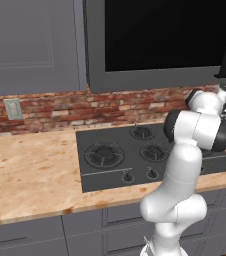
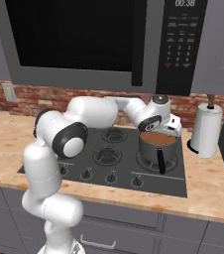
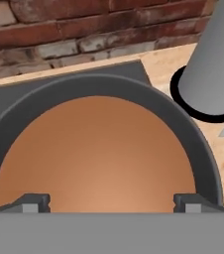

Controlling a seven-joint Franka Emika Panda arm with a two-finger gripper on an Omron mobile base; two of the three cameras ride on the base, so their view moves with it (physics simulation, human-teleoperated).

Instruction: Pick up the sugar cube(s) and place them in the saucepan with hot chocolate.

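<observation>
The tool (image 3: 111,202), fingers spread wide and gripping nothing, hangs directly over the saucepan (image 2: 157,147) of hot chocolate on the stove's right side, with nothing to drop; no sugar cube can be made out.

above saucepan (image 3: 203,158): free | right: paper-towel roll (image 2: 206,130) near | overhead: microwave (image 2: 104,42)
</observation>
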